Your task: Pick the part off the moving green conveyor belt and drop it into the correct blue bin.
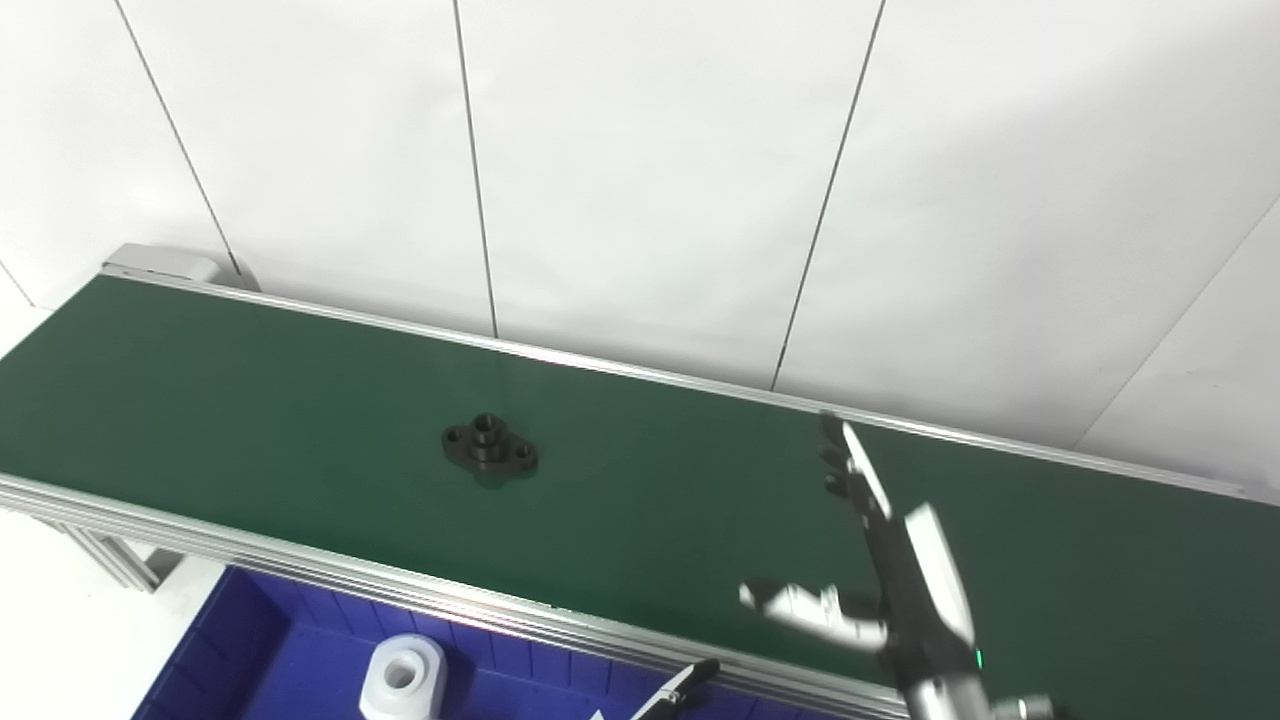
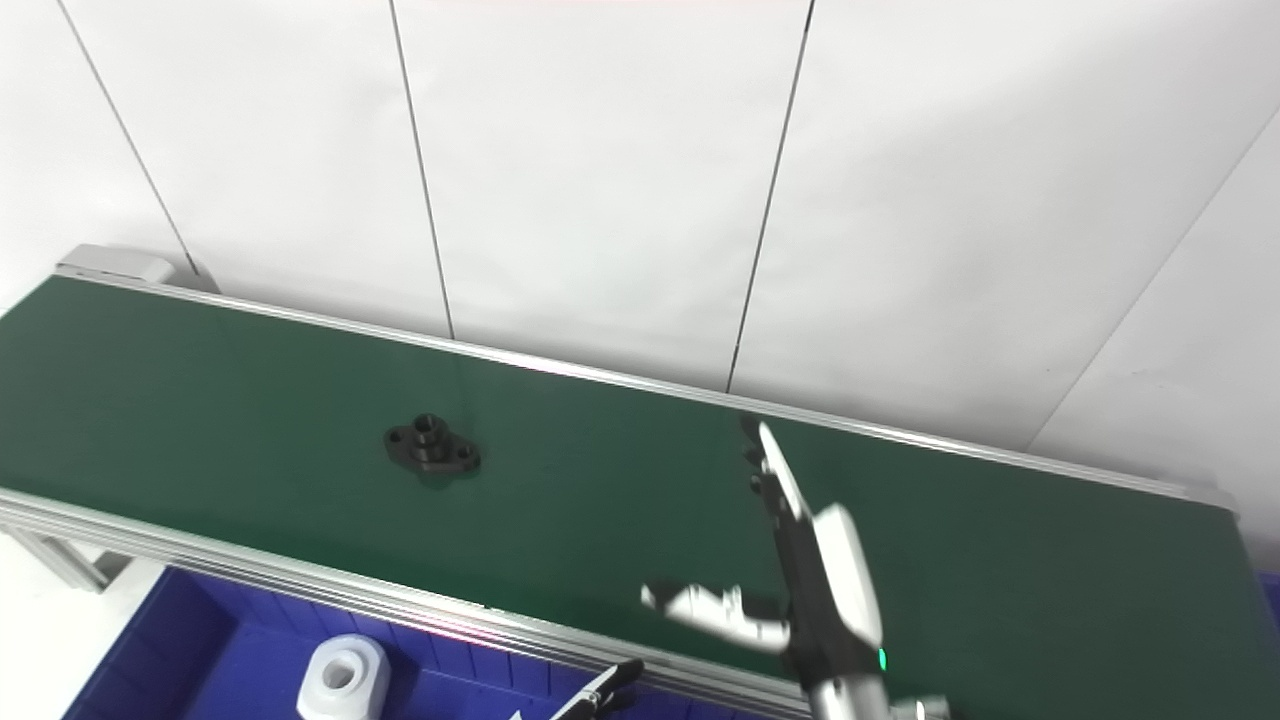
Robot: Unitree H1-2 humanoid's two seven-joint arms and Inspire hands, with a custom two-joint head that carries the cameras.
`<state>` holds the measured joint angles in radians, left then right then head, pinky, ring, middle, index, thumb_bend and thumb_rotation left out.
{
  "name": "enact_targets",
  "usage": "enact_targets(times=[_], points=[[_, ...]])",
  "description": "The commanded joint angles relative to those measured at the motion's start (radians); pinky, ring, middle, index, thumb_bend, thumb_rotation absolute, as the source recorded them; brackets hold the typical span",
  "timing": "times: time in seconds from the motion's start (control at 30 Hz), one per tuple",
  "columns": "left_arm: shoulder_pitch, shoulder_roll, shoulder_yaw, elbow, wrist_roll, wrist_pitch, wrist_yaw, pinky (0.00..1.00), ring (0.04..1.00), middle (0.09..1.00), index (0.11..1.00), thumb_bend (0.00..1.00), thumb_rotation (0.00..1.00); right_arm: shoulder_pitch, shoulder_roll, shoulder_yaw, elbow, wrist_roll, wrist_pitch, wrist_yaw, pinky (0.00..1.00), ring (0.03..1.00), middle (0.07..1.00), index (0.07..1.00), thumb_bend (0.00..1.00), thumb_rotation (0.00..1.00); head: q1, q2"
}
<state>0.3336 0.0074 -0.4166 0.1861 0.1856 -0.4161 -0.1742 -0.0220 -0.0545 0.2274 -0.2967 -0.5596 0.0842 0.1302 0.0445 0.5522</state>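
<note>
Left fingers [image 1: 690,685] barely visible, state unclear; right hand [image 1: 880,560] released over belt [image 1: 250,390], black part [image 1: 489,447] well apart.

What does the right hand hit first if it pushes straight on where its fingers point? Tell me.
Probably the far aluminium rail of the conveyor belt, then the white wall. The right hand, open, points up-left; the black part lies well off that line. Depth is uncertain.

White panel wall [image 1: 650,170] behind, split by thin dark seams [image 1: 476,170] running slightly slanted. Even, bright light, soft glare. Pale floor [image 1: 50,640] visible lower left. Aluminium frame leg [image 1: 120,560] below.
</note>
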Motion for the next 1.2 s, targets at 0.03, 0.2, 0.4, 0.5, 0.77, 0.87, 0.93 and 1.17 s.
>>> enact_targets(times=[0.03,0.2,0.4,0.5,0.77,0.87,0.93,1.17], points=[[-0.009,-0.031,-0.016,-0.012,-0.001,-0.028,0.006,0.80,0.962,0.998,0.967,1.00,0.82,-0.097,-0.001,0.033,0.036,-0.076,0.056,0.022,0.73,0.862,0.907,0.962,0.99,0.61,0.005,0.000],[-0.011,-0.039,-0.021,-0.007,0.011,-0.026,0.013,0.79,0.952,0.993,0.973,1.00,0.84,-0.226,-0.004,0.077,0.146,-0.168,0.094,0.029,0.73,0.850,0.891,0.939,0.99,0.63,0.011,-0.001],[-0.018,-0.047,-0.035,0.001,0.029,-0.048,0.026,0.82,0.961,1.000,0.973,0.98,0.84,-0.401,0.009,0.132,0.311,-0.265,0.150,0.044,0.68,0.798,0.868,0.913,1.00,0.62,0.015,0.009],[-0.016,-0.049,-0.037,-0.003,0.035,-0.044,0.026,0.80,0.960,1.000,0.977,0.97,0.84,-0.455,0.013,0.153,0.368,-0.280,0.171,0.052,0.64,0.785,0.866,0.906,1.00,0.62,0.015,0.013],[0.013,-0.050,-0.046,-0.045,0.027,-0.030,0.019,0.81,0.959,0.997,0.974,0.95,0.83,-0.583,0.069,0.215,0.573,-0.323,0.209,0.019,0.57,0.747,0.882,0.889,1.00,0.61,0.001,0.032],[0.024,-0.050,-0.050,-0.064,0.044,-0.030,0.024,0.78,0.945,0.995,0.975,0.94,0.84,-0.605,0.088,0.223,0.632,-0.314,0.209,0.005,0.55,0.745,0.885,0.889,1.00,0.61,0.004,0.039],[0.036,-0.049,-0.056,-0.091,0.050,-0.010,0.022,0.77,0.945,0.998,0.977,0.94,0.84,-0.624,0.105,0.231,0.681,-0.310,0.211,-0.002,0.55,0.746,0.888,0.887,1.00,0.60,0.014,0.045],[0.059,-0.052,-0.069,-0.128,0.068,0.009,0.025,0.79,0.940,0.996,0.981,0.94,0.85,-0.661,0.130,0.263,0.765,-0.302,0.209,-0.009,0.56,0.734,0.881,0.893,1.00,0.59,0.023,0.058]])
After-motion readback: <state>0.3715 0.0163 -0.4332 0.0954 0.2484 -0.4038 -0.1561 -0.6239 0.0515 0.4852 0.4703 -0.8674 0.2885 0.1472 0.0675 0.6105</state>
